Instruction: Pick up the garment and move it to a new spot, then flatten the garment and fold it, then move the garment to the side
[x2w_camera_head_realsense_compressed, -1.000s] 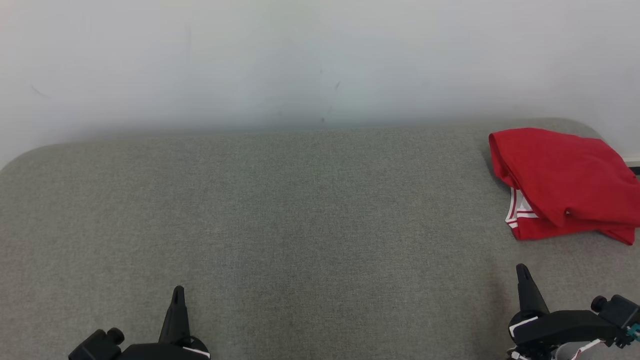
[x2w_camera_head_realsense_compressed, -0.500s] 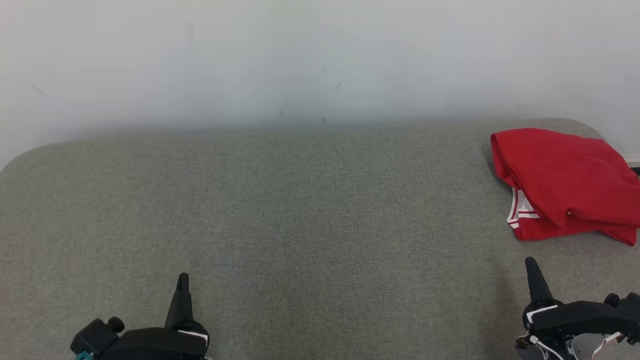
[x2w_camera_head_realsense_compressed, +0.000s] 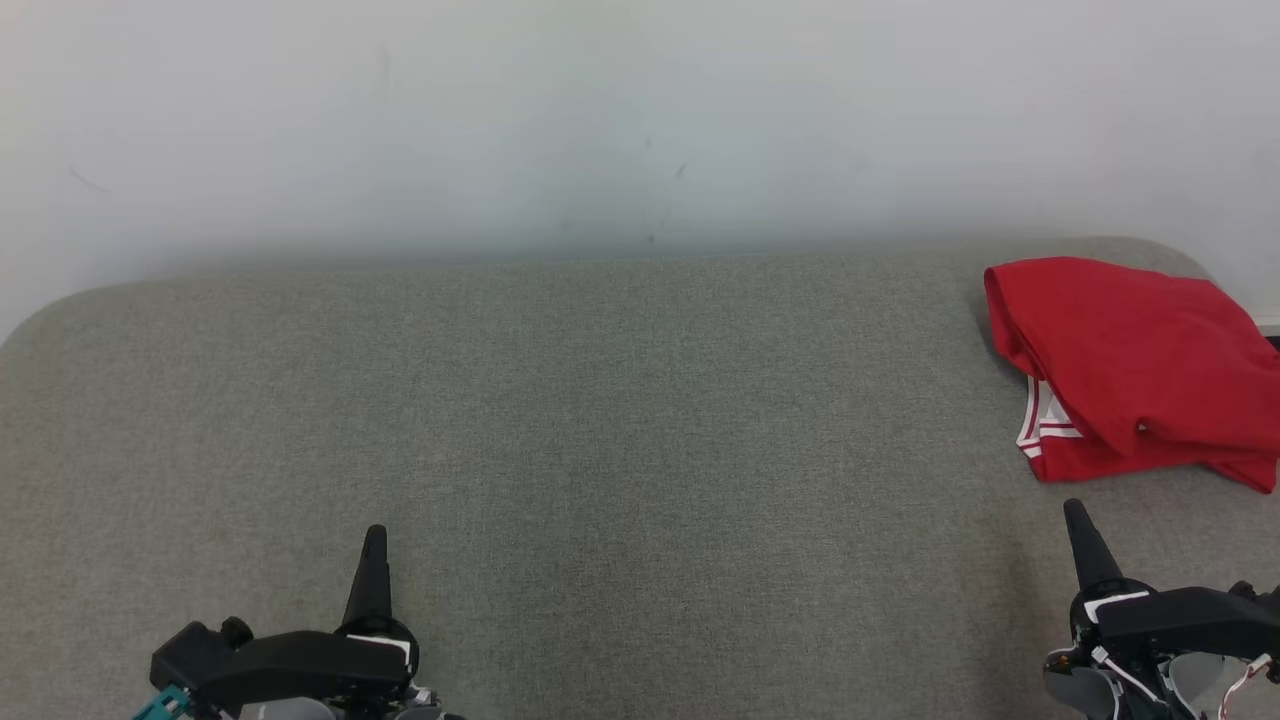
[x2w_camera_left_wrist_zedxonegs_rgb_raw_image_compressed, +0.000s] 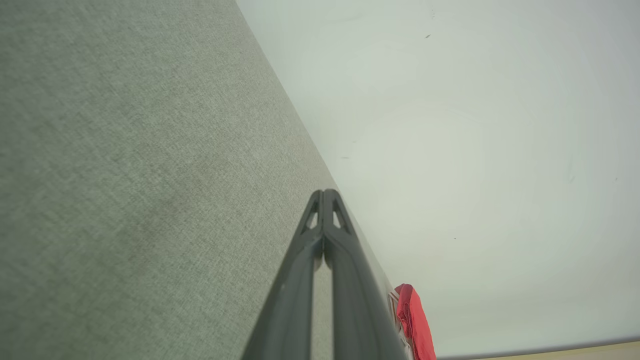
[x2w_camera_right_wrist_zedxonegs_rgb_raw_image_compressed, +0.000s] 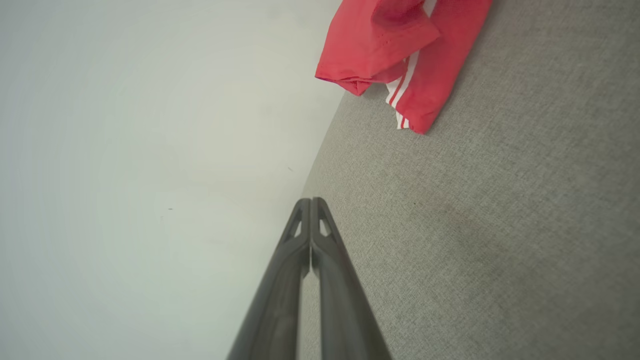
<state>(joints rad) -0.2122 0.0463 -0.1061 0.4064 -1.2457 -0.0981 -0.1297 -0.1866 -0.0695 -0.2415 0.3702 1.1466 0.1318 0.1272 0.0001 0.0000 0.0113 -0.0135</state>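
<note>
Garment (x2w_camera_head_realsense_compressed: 1130, 360), red with white stripes, lies roughly folded just ahead of the right gripper (x2w_camera_head_realsense_compressed: 1076, 512), not touching it.

The right gripper's two dark fingers are pressed together with nothing pinched, and their tips point toward the garment's near edge, towards its left end. The garment sits beyond those tips on the grey fabric surface (x2w_camera_head_realsense_compressed: 640, 420), at the far right corner by the pale wall (x2w_camera_head_realsense_compressed: 640, 120). The left gripper (x2w_camera_head_realsense_compressed: 375, 540) is well apart from the garment, far off to the right gripper's left. Its fingers are also pressed together and hold nothing, above the grey fabric. In the left wrist view the garment is a small red bunch beyond the fingertips, to their right.
</note>
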